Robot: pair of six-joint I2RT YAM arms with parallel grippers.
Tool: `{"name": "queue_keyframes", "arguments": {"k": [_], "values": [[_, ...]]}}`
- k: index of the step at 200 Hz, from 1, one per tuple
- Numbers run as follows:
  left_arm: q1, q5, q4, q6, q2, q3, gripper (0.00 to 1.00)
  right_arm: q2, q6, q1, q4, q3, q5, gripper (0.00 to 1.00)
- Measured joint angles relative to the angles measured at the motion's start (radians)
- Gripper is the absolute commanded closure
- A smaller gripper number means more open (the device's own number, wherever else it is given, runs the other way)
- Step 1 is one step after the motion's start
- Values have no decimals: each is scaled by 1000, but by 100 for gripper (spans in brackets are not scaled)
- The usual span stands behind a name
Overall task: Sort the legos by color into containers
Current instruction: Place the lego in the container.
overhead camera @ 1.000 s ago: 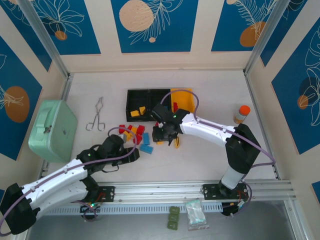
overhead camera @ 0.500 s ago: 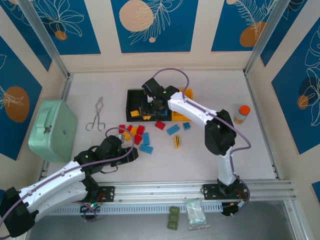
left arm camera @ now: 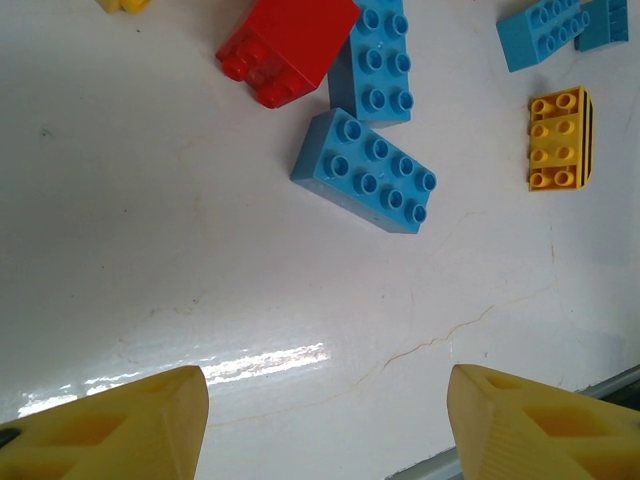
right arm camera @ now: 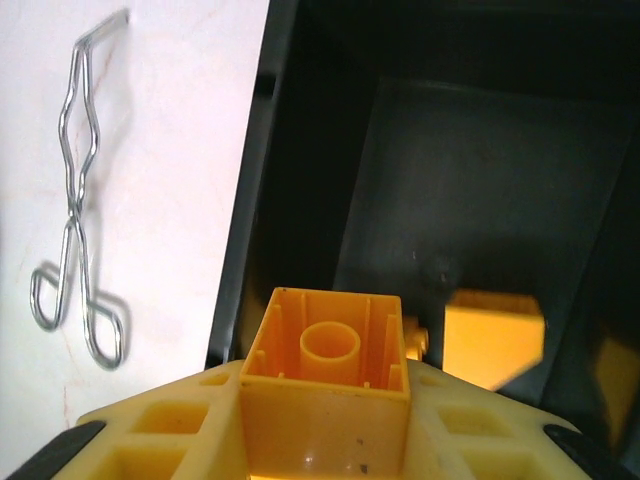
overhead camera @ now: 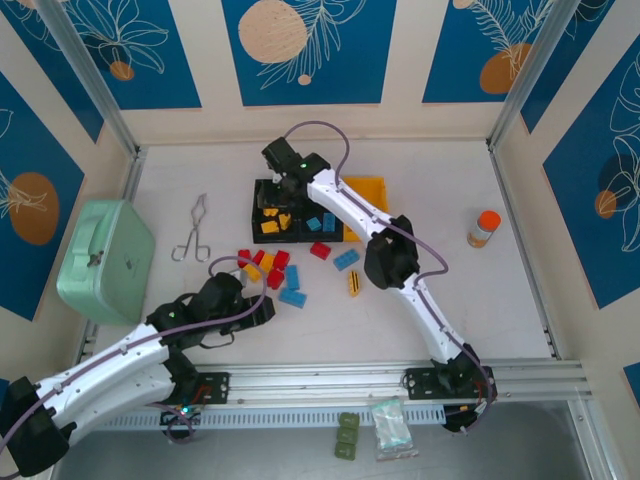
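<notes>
The right gripper is closed on a small yellow plastic brick. The brick's hollow underside faces the wrist camera, so a round tube and thin ribs are seen inside it. One second ago this gripper was low at the loose pile on the table. Half a second ago it was above the middle bin, and now it hangs over the leftmost black plastic bin. I judge from this that the carry is nearly finished and only the release is left.

Under the fingers the bin has smooth, dull walls. Another yellow brick already lies on its floor, so the colour matches. To the left of the gripper, outside the bin, thin bent-wire metal tongs lie on the white table.

The left gripper is open, its yellow fingers wide apart and holding nothing. Ahead of it lie a blue studded brick and, further on, a glossy red brick, both still to be sorted.
</notes>
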Motion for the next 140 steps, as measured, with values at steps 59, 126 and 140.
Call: {"name": "queue_keyframes", "arguments": {"k": [59,126,140], "values": [[0,0,-8,-16,-20,-12,36,51,30,-12,-27,53,2,52],[0,-7,-14,-18,-19,-12,36,37,20,-10,-35,55,14,50],[0,-7,-14,-18,-19,-11,36,-10,6,-7,-32,-15,30,50]]}}
